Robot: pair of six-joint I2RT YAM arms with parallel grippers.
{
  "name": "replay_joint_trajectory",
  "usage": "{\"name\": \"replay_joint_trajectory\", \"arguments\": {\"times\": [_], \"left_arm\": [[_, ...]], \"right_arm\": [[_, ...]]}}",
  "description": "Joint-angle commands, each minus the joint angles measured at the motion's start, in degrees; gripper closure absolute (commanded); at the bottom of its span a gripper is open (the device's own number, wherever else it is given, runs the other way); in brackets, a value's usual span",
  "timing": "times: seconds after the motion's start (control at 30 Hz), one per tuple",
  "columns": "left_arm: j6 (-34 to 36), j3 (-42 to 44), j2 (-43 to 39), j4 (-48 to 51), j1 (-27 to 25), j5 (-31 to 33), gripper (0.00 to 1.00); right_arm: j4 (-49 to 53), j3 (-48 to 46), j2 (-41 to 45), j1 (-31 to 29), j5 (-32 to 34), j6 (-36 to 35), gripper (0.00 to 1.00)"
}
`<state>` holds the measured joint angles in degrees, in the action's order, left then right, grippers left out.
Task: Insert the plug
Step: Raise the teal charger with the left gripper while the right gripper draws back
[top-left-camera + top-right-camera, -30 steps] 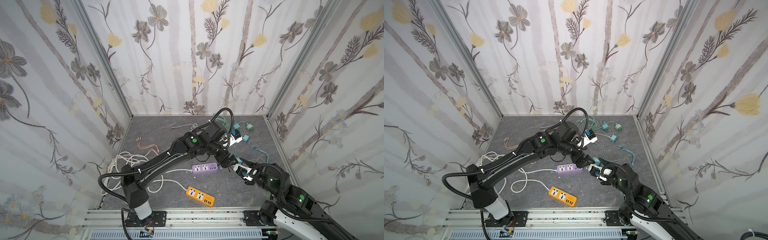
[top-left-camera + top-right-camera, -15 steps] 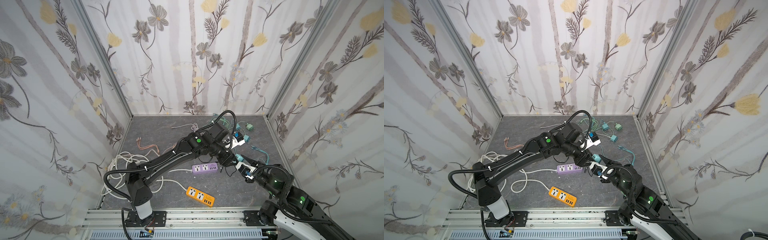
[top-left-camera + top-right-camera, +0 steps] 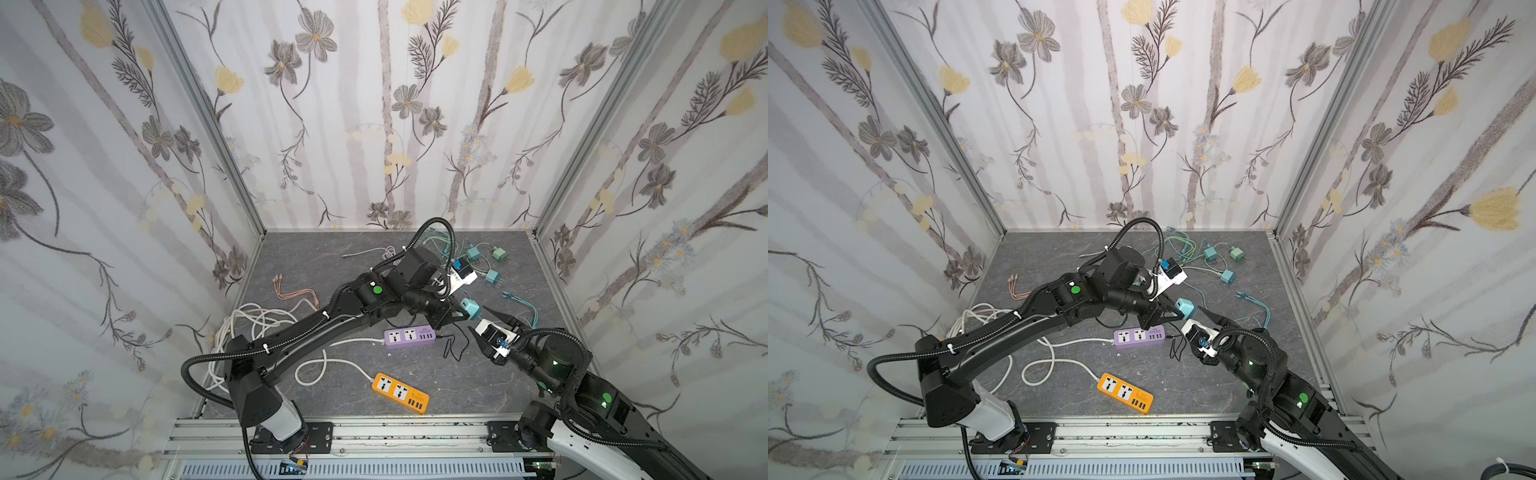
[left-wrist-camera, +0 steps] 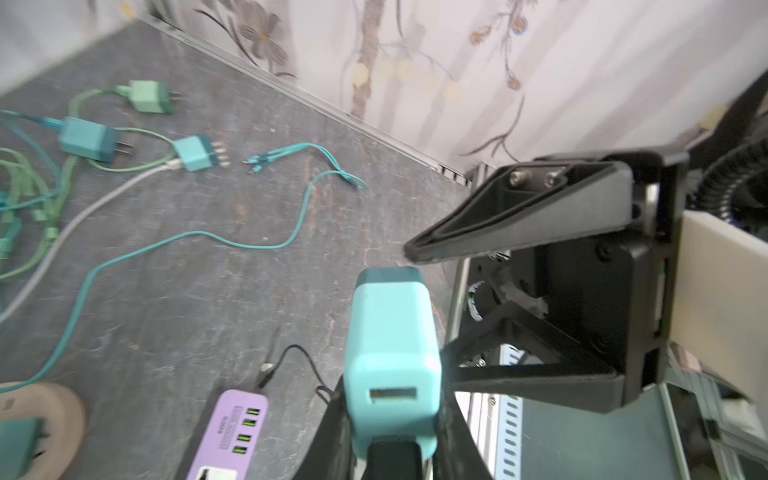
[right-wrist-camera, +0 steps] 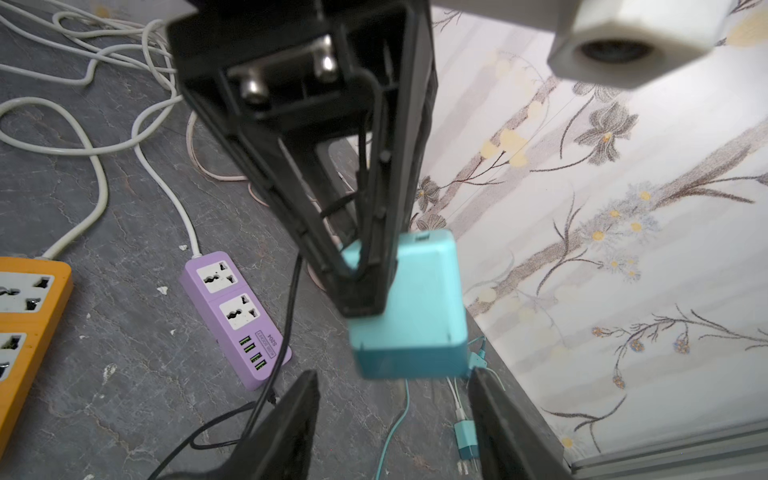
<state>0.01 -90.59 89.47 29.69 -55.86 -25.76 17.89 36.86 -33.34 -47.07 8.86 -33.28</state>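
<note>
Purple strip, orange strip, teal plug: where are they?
purple strip [image 3: 410, 336]: a top view, its top face.
orange strip [image 3: 400, 393]: a top view, its top face.
teal plug [image 4: 390, 332]: left wrist view, its side.

Centre frame: a teal plug [image 3: 471, 308] and a lilac power strip [image 3: 409, 336]; lower, an orange power strip [image 3: 400, 393], white cable [image 3: 249, 324]. Grey marbled desk [image 3: 316, 257]; pale wallpaper [image 3: 374, 104] patterned with grey and yellow flowers.

- In both top views: bright, even, diffuse light; shadows on the floor [image 3: 316, 257] are soft and faint.
- Corner post [image 3: 209, 120] leans outward toward the frame edge: wide-angle distortion.
- Left wrist view: motion blur throughout; glare on the teal charger [image 4: 392, 357].
- Right wrist view: white camera housing [image 5: 631, 41] out of focus.
</note>
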Motion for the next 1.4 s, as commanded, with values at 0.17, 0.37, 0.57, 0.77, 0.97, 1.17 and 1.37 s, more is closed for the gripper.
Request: {"name": "replay_joint_trajectory", "arguments": {"times": [0.17, 0.37, 0.57, 0.77, 0.97, 1.17, 1.37], "left_arm": [[-1.9, 1.4, -10.9, 4.4, 4.2, 21.9, 1.0], [-2.8, -7.0, -19.5, 21.4, 9.2, 44.5, 1.0], [-2.6, -21.8, -15.4, 39.5, 14.2, 63.7, 1.0], [0.9, -12.5, -10.4, 39.1, 21.8, 53.2, 1.0], [6.5, 1.1, -3.2, 28.8, 21.7, 34.8, 1.0], [15.3, 6.9, 0.3, 23.8, 17.4, 22.9, 1.0], [22.0, 5.2, 7.1, 28.3, 15.4, 16.1, 1.0]], "right_arm": [[-7.8, -1.9, 2.3, 0.1, 8.8, 11.4, 0.01], [-15.7, -4.5, 2.6, 0.8, 18.9, 14.8, 0.01], [-14.2, -2.4, -2.1, 1.9, 19.6, 18.9, 0.01], [-15.1, -1.1, -7.5, 3.9, 19.0, 20.4, 0.01], [-14.7, -1.4, -9.5, 4.2, 17.9, 22.3, 0.01], [-11.3, -3.0, -9.3, 5.4, 18.4, 27.3, 0.01], [-9.5, -4.6, -9.1, 7.7, 17.4, 32.3, 0.01]]}}
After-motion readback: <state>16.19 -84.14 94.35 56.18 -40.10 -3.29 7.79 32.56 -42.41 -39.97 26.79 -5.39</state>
